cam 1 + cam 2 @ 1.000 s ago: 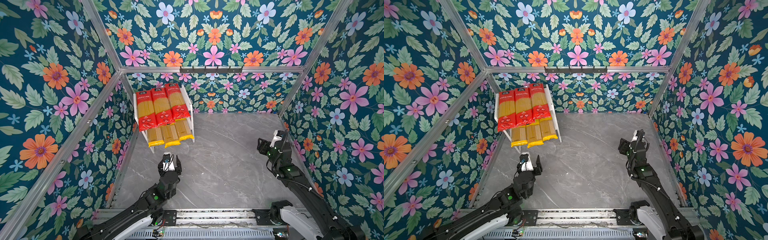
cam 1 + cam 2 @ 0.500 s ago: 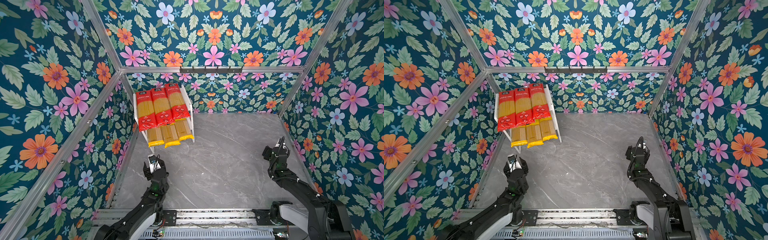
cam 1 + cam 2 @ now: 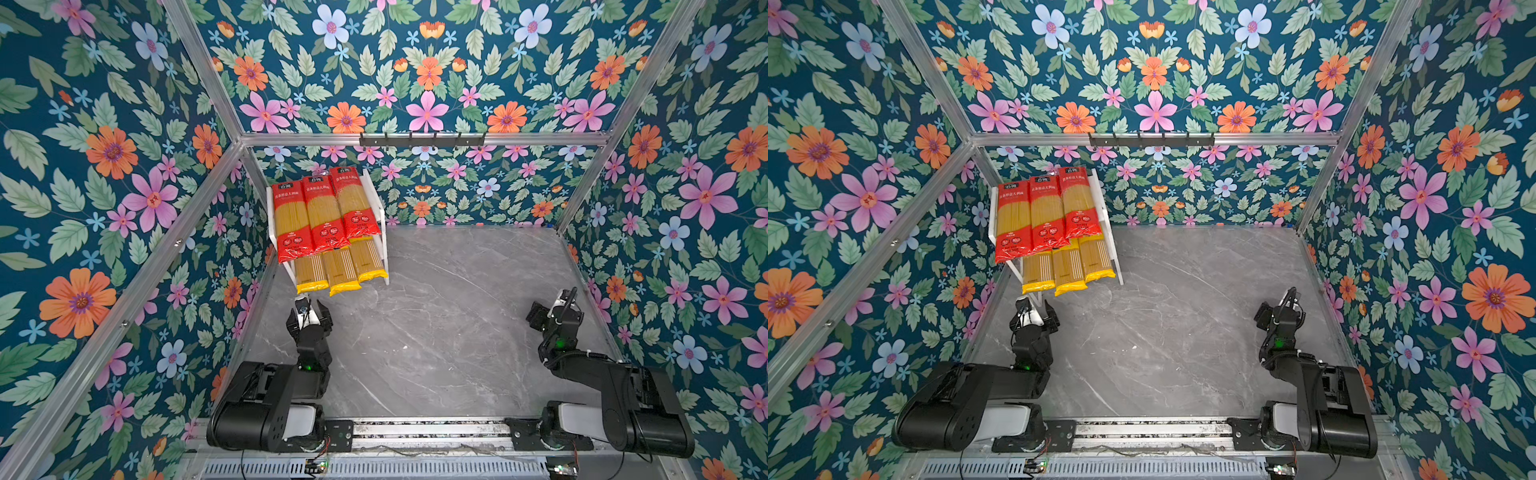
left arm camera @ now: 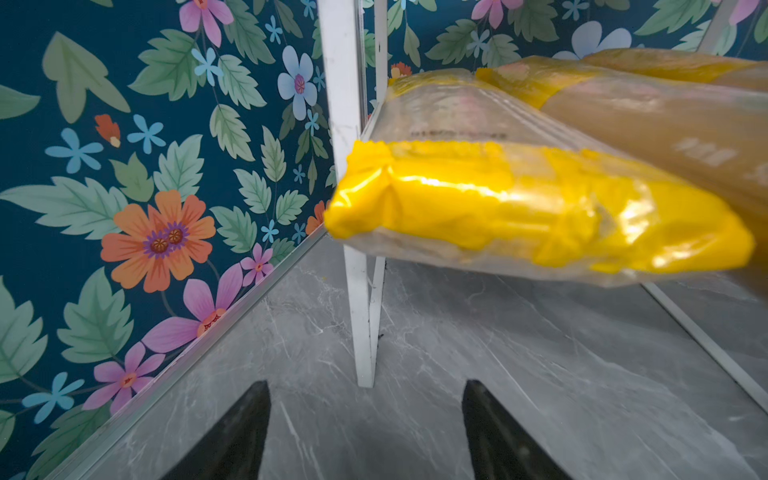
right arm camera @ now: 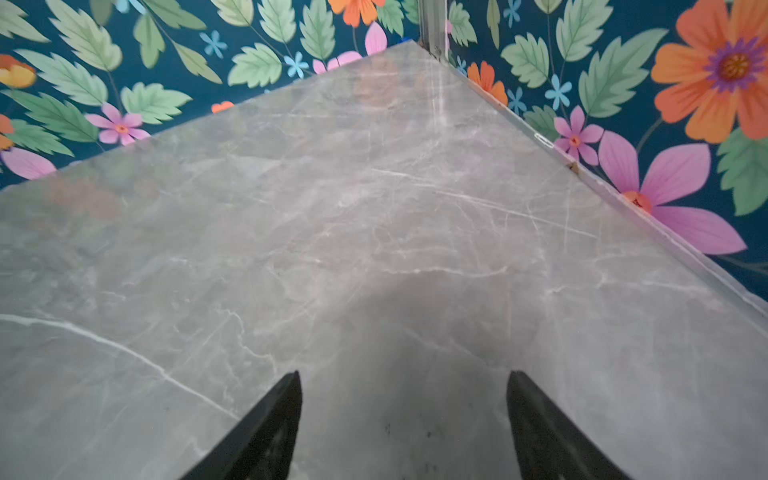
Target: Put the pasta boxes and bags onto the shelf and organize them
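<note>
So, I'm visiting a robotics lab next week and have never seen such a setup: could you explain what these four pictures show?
You are looking at two black robot arms, the left arm and the right arm, mounted at the near edge of a grey marble-look table inside flowered walls. Two pictures come from a camera pair overhead, looking down on everything. The other two come from a small camera on each arm's wrist. The two dark wedges in each are the left fingers and the right fingers. On the table stands a white two-tier rack. Three red-ended clear spaghetti bags lie on its upper tier, and three yellow-ended bags lie below. The left wrist camera sees one yellow end close up. Nothing is held: both pairs of fingers stand open and empty.
</note>
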### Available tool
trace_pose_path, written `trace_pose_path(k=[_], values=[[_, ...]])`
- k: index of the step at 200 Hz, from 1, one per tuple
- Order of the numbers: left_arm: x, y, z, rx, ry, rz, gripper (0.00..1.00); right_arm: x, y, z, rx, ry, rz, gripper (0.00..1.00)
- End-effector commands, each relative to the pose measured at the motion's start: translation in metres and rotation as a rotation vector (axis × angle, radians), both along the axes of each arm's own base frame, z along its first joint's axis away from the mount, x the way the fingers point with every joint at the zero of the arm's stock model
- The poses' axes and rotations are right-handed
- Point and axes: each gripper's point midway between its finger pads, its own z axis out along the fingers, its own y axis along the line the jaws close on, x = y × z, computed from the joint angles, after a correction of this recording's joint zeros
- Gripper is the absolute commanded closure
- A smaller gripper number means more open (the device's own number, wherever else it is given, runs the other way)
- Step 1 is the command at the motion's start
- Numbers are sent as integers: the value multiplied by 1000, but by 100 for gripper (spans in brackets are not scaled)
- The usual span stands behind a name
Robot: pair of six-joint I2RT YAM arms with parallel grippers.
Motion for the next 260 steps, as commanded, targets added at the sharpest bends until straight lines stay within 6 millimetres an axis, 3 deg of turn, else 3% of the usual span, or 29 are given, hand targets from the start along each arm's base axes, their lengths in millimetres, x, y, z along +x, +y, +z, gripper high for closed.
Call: trace_pose_path(k=[1,19,46,107,141,151,162,196,204,212,242,260], values=[[12,-8,23,29,-88,-46,25,12,5,30,-27,-143,43,22],[19,-2,18,18,-73,-1,25,13,11,29,-33,-137,80,22],[28,-10,12,39,-58,-49,25,19,23,23,-55,-160,149,21],[41,-12,5,34,-5,-59,18,28,27,18,-74,-115,158,21],[53,-9,-13,-1,60,-84,16,30,28,13,-85,-84,158,21],[56,-10,-5,26,20,-94,15,31,29,16,-85,-87,159,21],[55,-10,-15,-3,78,-91,15,31,29,15,-82,-77,158,19],[59,-7,-13,-7,60,-83,15,32,27,15,-108,-73,127,15],[59,-6,-13,-9,63,-83,15,31,24,15,-122,-74,98,12],[59,-7,-15,-12,72,-85,15,31,24,16,-122,-75,98,1],[58,-7,-14,-11,66,-85,14,31,24,15,-123,-70,98,1],[59,-7,-13,-11,65,-85,1,31,25,15,-123,-72,99,1]])
